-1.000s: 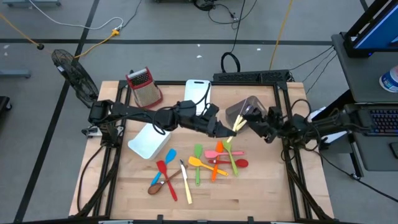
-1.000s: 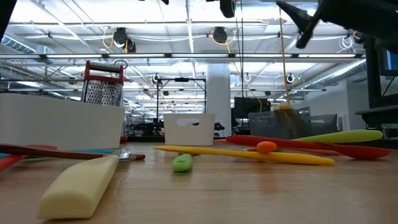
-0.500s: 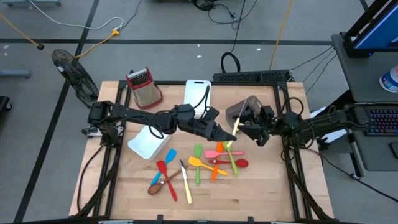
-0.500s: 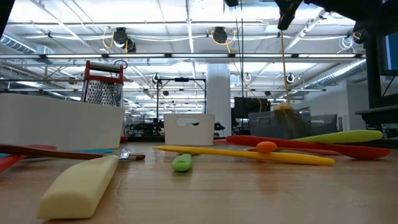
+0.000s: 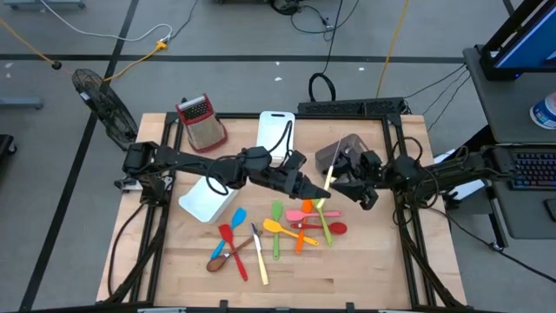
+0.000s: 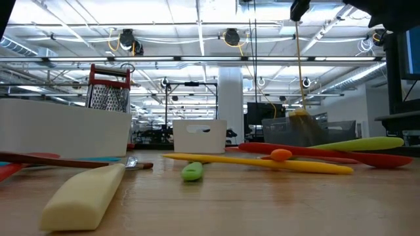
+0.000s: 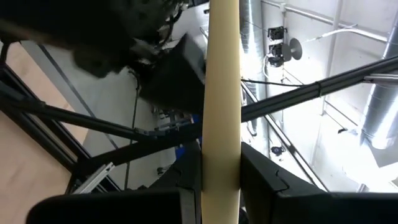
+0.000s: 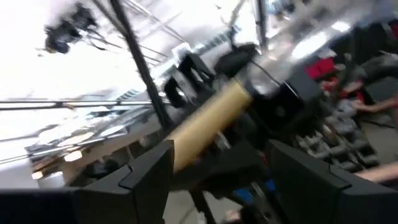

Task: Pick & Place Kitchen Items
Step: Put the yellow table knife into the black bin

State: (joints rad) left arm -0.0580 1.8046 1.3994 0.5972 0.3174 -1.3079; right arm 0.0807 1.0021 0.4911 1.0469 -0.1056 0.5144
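Observation:
My left gripper (image 5: 314, 188) reaches in from the table's left above the table's middle, shut on a cream utensil (image 5: 331, 178). My right gripper (image 5: 347, 181) faces it from the right and is open. In the right wrist view its fingers (image 8: 149, 177) stand on either side of the utensil's free end (image 8: 205, 134); I see no touch. Other kitchen items lie flat on the wood: an orange, green, pink and red pile (image 5: 304, 222) and a red, blue, cream and brown group (image 5: 234, 248). My left gripper pinches the cream utensil's plain straight shaft (image 7: 221, 158) between its two fingers (image 7: 186, 186). The fingers come roughly level from the table's left. The utensil is lifted clear of the table, and its long free part sticks out past the fingers toward my right gripper.
A white bin (image 5: 207, 198) stands left of the middle and a grey bin (image 5: 343, 149) at the back right. A metal grater with a red handle (image 5: 201, 122) and a white board (image 5: 276, 132) stand at the far edge. Bare wood lies along the near edge.
My right gripper has risen and come a little toward the table's left, closer to the held utensil, staying open; in the low view its dark arm has gone up almost out of the picture. The cream utensil stays lifted in my left gripper.

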